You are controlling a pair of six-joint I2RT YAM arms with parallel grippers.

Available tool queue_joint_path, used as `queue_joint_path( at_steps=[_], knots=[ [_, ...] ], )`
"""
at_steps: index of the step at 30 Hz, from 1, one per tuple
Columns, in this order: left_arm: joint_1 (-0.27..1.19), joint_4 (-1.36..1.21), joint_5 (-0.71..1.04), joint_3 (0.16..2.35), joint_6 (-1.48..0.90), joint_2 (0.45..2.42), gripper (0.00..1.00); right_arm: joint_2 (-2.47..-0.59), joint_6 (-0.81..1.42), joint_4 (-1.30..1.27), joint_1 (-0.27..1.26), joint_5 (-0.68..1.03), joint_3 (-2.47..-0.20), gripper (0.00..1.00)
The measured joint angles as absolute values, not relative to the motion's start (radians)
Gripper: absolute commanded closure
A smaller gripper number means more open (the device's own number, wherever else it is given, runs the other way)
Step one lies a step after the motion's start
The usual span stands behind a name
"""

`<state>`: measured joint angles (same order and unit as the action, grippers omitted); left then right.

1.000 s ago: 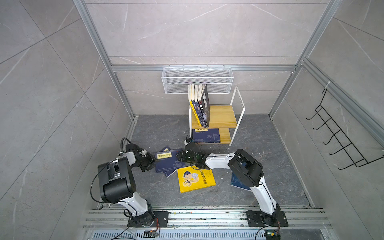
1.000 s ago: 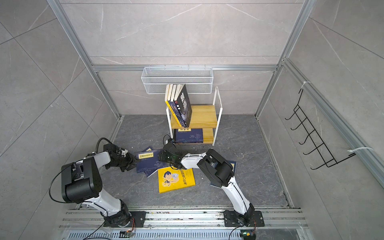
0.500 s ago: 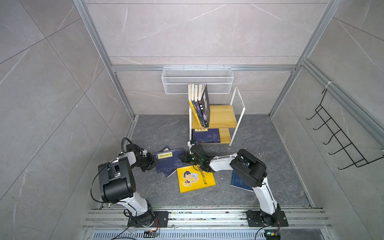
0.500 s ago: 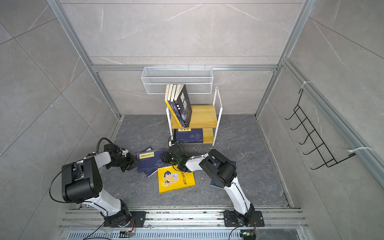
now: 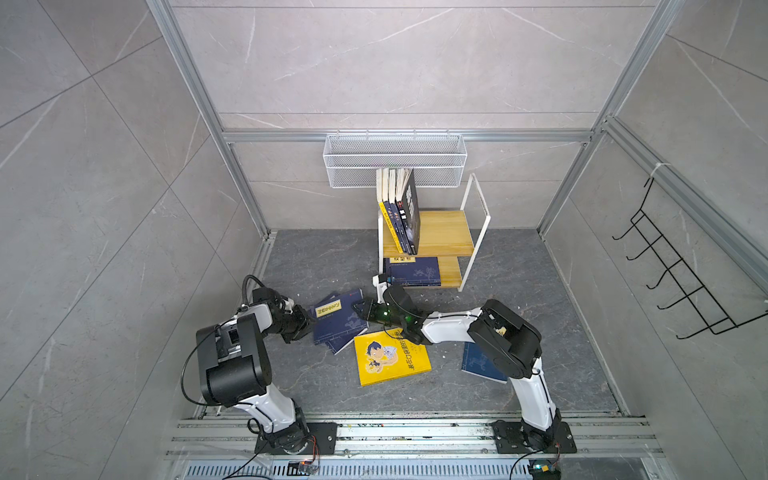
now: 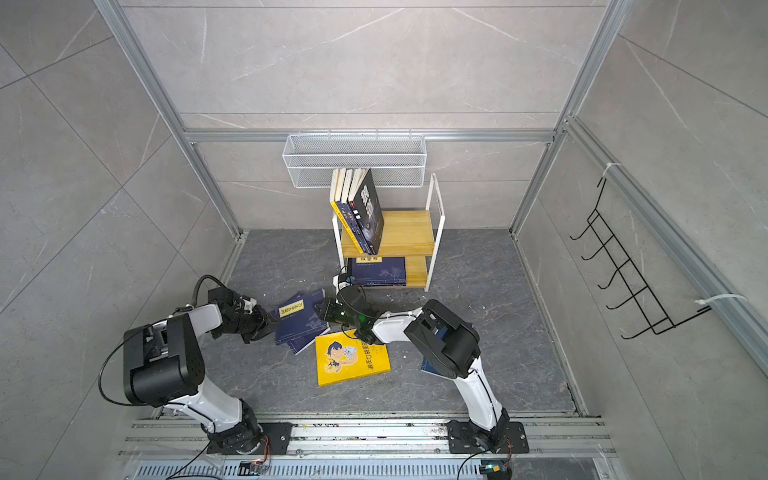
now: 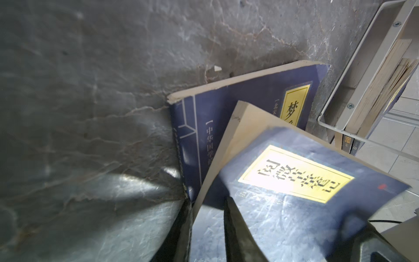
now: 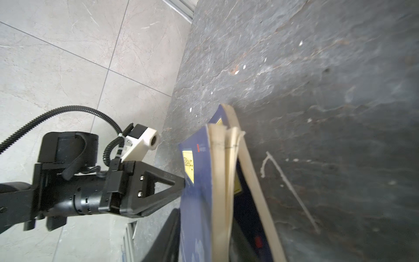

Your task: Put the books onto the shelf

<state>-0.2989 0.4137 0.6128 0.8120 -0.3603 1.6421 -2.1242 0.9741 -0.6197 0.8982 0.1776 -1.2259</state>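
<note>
1. Standing here, the biggest thing I see is the dark stone floor (image 5: 316,257), boxed in by pale tiled walls.
2. At the back of it stands the shelf (image 5: 440,232), two wooden boards in a white frame. It sits right under a white wire basket (image 5: 395,162), and a black hook rack (image 5: 673,274) hangs on the right-hand wall.
3. A row of standing books (image 5: 405,216) fills the left end of the upper board, tilting a little. A flat navy book (image 5: 415,270) lies face up on the lower board.
4. On the floor in front, a yellow book (image 5: 390,357) with a cartoon boy lies flat. A half-hidden navy book (image 5: 478,361) shows from under the right arm.
5. Left of the yellow one, the top navy book (image 5: 338,318), with a yellow label, lies askew across a lower navy book (image 7: 215,118).
6. The left gripper (image 5: 311,322) pinches the top navy book at its left edge. One finger (image 7: 233,226) is on the cover and the other is against the page edge.
7. The right gripper (image 5: 360,309) grasps the same book from the opposite side. The cover and front pages sit between its jaws, and the rest of the pages fan apart.
</note>
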Motion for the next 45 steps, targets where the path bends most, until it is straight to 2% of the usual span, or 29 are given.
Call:
queue_joint_path(
  at_steps=[3, 5, 7, 10, 15, 18, 25, 35, 38, 41, 45],
  knots=[
    [-0.299, 0.410, 0.613, 0.807, -0.360, 1.635, 0.73, -2.124, 0.981, -0.625, 0.911, 0.174, -1.226, 0.91],
    [-0.299, 0.407, 0.609, 0.797, -0.360, 1.617, 0.70, -2.124, 0.979, -0.625, 0.914, 0.169, -1.225, 0.96],
    [-0.299, 0.406, 0.609, 0.788, -0.361, 1.591, 0.59, -2.112, 0.974, -0.626, 0.914, 0.169, -1.210, 1.00],
    [-0.297, 0.411, 0.607, 0.786, -0.359, 1.533, 0.50, -2.065, 0.977, -0.637, 0.914, 0.157, -1.147, 1.00],
    [-0.296, 0.418, 0.605, 0.786, -0.352, 1.422, 0.46, -1.964, 1.025, -0.698, 0.912, 0.110, -1.007, 1.00],
    [-0.296, 0.389, 0.616, 0.771, -0.344, 1.339, 0.40, -1.921, 1.076, -0.759, 0.905, 0.090, -0.928, 1.00],
    [-0.297, 0.259, 0.749, 0.658, -0.351, 1.111, 0.28, -1.845, 1.167, -0.892, 0.899, 0.068, -0.811, 0.99],
    [-0.295, 0.110, 0.937, 0.656, -0.413, 1.101, 0.28, -1.827, 1.277, -1.111, 0.897, 0.062, -0.734, 0.98],
    [-0.286, 0.088, 0.965, 0.653, -0.421, 1.102, 0.20, -1.827, 1.296, -1.158, 0.894, 0.057, -0.725, 0.98],
    [-0.266, 0.076, 0.982, 0.640, -0.419, 1.106, 0.18, -1.828, 1.319, -1.192, 0.891, 0.055, -0.725, 0.97],
    [-0.231, 0.074, 1.005, 0.632, -0.411, 1.126, 0.20, -1.844, 1.355, -1.253, 0.888, 0.057, -0.725, 0.96]
  ],
)
